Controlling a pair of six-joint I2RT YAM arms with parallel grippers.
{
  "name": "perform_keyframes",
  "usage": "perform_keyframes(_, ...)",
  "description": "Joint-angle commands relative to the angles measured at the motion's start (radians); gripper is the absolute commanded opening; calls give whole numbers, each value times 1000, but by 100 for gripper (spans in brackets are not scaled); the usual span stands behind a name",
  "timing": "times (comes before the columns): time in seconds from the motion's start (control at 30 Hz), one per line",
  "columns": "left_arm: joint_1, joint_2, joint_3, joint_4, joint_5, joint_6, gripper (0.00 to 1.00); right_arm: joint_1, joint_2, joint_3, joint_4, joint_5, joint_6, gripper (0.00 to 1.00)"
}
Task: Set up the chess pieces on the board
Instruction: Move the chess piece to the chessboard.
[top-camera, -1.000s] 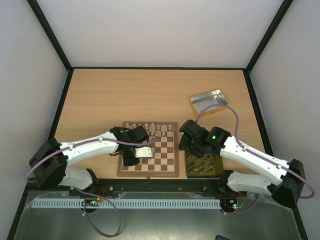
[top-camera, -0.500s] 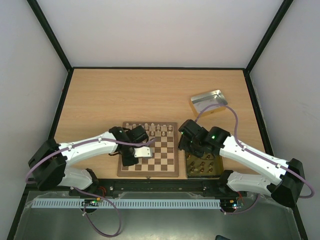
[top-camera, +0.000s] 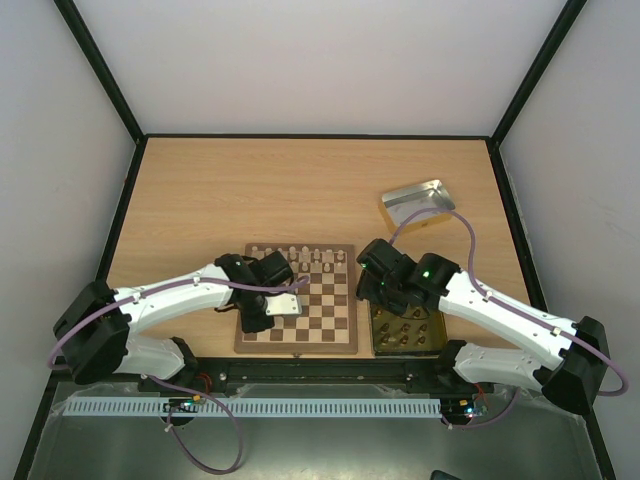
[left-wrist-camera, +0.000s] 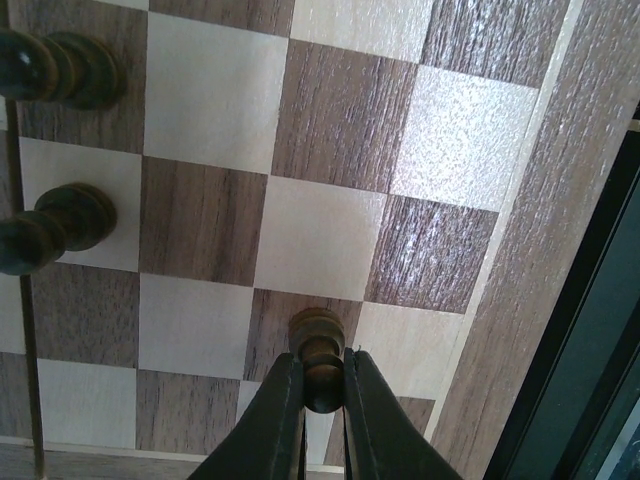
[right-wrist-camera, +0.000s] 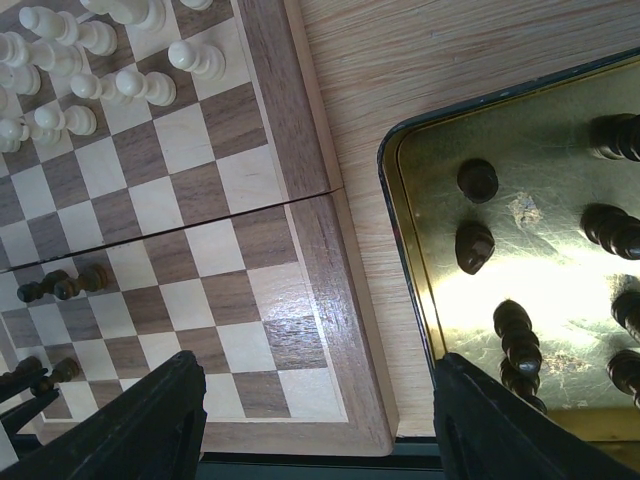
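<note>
From above, the chessboard (top-camera: 322, 318) lies on the bench (top-camera: 250, 190) just ahead of the arm bases, with pale chessmen (top-camera: 300, 256) lined along its far rows. The left gripper (top-camera: 265, 318) hangs low over the board's near left part. The right gripper (top-camera: 375, 295) is above the seam between the board and the gold tin (top-camera: 432, 338) just beside it. A silver tin (top-camera: 415, 203) sits well apart, farther back on the right. In the left wrist view, the fingers (left-wrist-camera: 280, 420) are clamped on a dark pawn (left-wrist-camera: 318, 345), which stands upright near the board's border, and two other dark pieces (left-wrist-camera: 55, 225) stand to the left. In the right wrist view, the right gripper's fingers (right-wrist-camera: 140, 430) are spread wide apart with nothing between them, and several dark chessmen (right-wrist-camera: 473, 247) lie inside the gold tin.
</note>
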Motion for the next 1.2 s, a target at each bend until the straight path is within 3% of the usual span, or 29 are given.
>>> perform_keyframes(0.0, 10, -22, -15, -35, -5, 14, 2, -6, 2, -1, 11, 15, 11, 62)
perform_keyframes(0.13, 11, -21, -15, -34, -7, 12, 3, -6, 2, 0, 14, 14, 12, 62)
perform_keyframes(0.27, 11, -23, -13, -32, -7, 7, 17, -6, 6, 0, 16, 13, 10, 63)
perform_keyframes(0.43, 13, -26, -13, -32, -7, 7, 23, -6, 9, -3, 16, 13, 10, 63)
perform_keyframes(1.17, 86, -14, 63, -41, -3, 19, 37, -6, 18, -7, 22, 15, 8, 63)
